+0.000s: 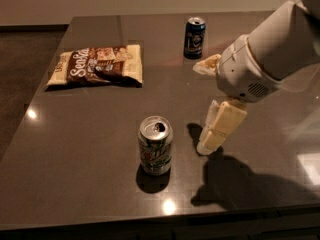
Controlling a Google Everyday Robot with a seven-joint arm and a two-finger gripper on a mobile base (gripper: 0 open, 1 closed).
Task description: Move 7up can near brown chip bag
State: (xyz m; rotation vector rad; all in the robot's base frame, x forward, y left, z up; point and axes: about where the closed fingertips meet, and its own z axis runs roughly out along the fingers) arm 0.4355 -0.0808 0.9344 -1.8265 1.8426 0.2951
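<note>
Jaws of the gripper (202, 108) stand spread and grip nothing. You see one cream finger (221, 128) angled down just right of the 7up can (155, 145) and apart from it, the other up near the dark blue can (194, 37). The 7up can stands upright at the near middle of the table (75, 159), with a dark opening in its top; its contents cannot be made out. The brown chip bag (97, 65) lies flat at the far left, well apart from it. The lower fingertip does not touch the tabletop. The arm (270, 49) is cut off at the right edge.
</note>
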